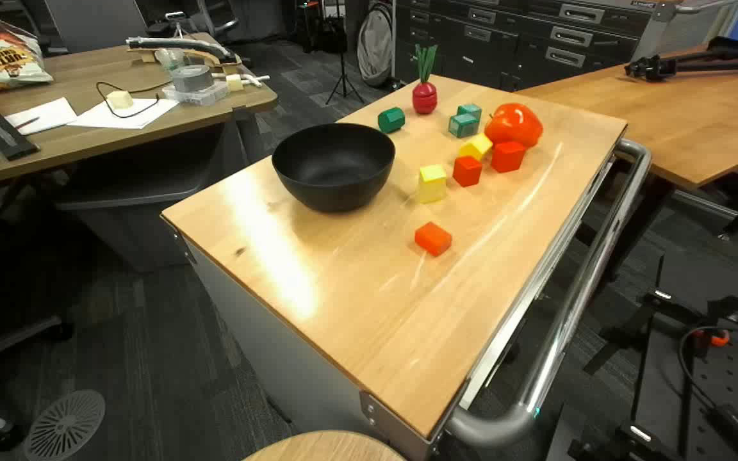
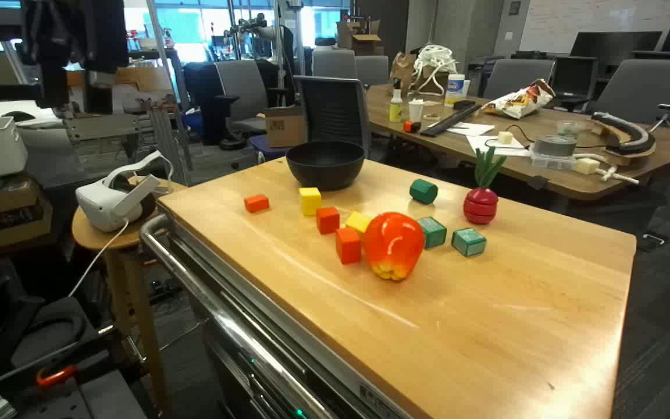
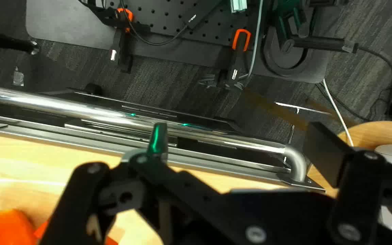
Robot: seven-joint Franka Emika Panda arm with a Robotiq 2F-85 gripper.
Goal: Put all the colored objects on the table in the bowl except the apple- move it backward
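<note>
A: ok what's the tool (image 3: 238, 136) up to?

B: Jaws are spread about as wide as you'd like. In the wrist view you see the shiny metal rail (image 3: 80, 109) of the counter (image 1: 369, 282) running across behind the gap.

A: And the bowl?

B: Matte black bowl (image 1: 334, 173), upright, over by the edge away from the rail in both exterior views. Every coloured piece I can spot is out on the counter.

A: Where's the apple then?

B: The toy apple (image 2: 393, 244) is closer to the rail, well apart from the bowl. There's a red-orange block (image 2: 348, 245) just beside it, can't tell if they touch. A small yellow block (image 1: 476, 148) lies between the apple and a red cube (image 1: 467, 171).

A: Greens?

B: A green block (image 2: 431, 231) just beside the apple, another green block (image 2: 469, 242) near that, and a dark green hexagonal prism (image 1: 391, 120) on its side between the bowl and the beet-like toy (image 1: 425, 98), which stands leaves up.

A: That leaves…

B: An upright yellow block (image 1: 432, 186) near the bowl, and an orange block (image 1: 433, 239) off by itself.
</note>
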